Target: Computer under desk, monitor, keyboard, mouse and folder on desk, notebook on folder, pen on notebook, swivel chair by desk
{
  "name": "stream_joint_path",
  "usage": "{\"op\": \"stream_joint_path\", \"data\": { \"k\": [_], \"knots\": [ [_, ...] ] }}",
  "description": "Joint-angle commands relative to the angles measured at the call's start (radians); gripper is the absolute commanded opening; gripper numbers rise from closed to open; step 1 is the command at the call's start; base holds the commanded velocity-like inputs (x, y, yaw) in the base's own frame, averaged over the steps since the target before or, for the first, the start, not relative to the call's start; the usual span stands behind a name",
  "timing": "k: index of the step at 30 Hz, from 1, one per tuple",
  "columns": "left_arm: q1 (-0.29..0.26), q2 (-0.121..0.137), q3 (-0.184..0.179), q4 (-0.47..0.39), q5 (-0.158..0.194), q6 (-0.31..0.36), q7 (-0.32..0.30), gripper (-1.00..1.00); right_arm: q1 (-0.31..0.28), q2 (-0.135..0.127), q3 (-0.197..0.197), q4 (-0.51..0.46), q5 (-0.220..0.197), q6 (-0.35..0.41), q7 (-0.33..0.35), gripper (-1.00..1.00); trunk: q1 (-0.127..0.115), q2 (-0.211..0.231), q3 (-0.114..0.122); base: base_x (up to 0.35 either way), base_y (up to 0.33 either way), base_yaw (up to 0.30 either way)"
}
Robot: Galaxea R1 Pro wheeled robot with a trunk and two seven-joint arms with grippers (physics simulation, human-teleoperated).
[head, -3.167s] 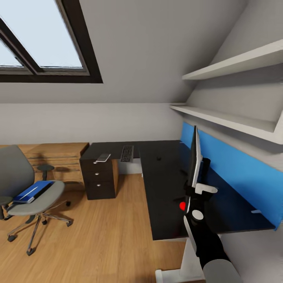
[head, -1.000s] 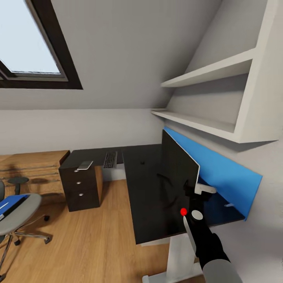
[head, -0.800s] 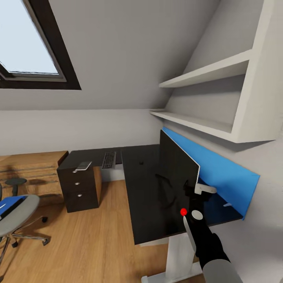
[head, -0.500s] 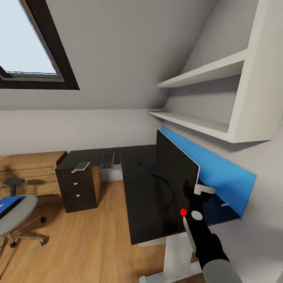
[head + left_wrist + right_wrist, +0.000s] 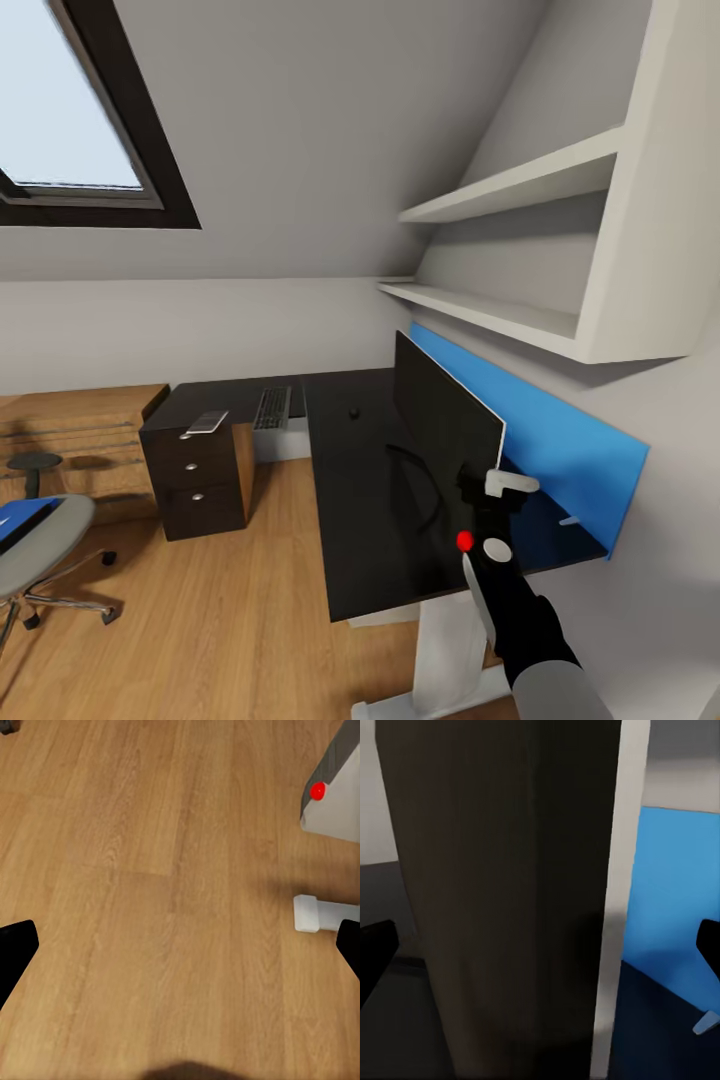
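The monitor (image 5: 443,418) stands on the black desk (image 5: 350,500) along a blue back panel. My right gripper (image 5: 488,492) is at its near edge. In the right wrist view the monitor's edge (image 5: 517,907) sits between the gripper's (image 5: 540,945) wide-spread fingertips. The keyboard (image 5: 272,407) lies on the far wing, the mouse on the black desk left of the monitor. A pale flat notebook (image 5: 208,422) rests above the drawers; the pen is too small to tell. The swivel chair (image 5: 40,545) with the blue folder (image 5: 14,520) is at the left edge. My open left gripper (image 5: 180,952) hangs over the floor near the computer (image 5: 334,791).
A low light-wood cabinet (image 5: 80,420) stands behind the chair. White wall shelves (image 5: 500,200) hang over the desk's right side. The desk's white foot (image 5: 315,913) rests on the wood floor (image 5: 200,620). A black drawer unit (image 5: 200,480) supports the far wing.
The head view has swung right, so the chair and drawers slid left and more of the monitor's black front shows. My right gripper stays at the monitor's near edge.
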Motion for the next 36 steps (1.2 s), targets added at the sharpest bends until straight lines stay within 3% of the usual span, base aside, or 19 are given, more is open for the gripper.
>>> {"op": "stream_joint_path", "data": {
  "k": [1,23,36],
  "knots": [
    [0.0,-0.001,0.001,-0.002,0.005,-0.001,-0.001,1.0,-0.001,0.001,-0.001,0.001,0.007,-0.002,0.0,1.0,0.0,-0.001,-0.002,0.0,-0.001,0.078],
    [0.0,-0.002,0.001,-0.002,0.005,-0.001,-0.001,1.0,-0.001,0.002,0.015,0.012,0.007,-0.003,0.003,1.0,0.0,-0.001,-0.004,0.0,-0.005,0.028],
    [0.0,-0.002,0.001,-0.002,0.005,-0.001,-0.001,1.0,-0.001,0.002,0.015,0.013,0.007,-0.002,0.003,1.0,0.0,-0.001,-0.004,-0.049,-0.188,0.0]
  ]
}}
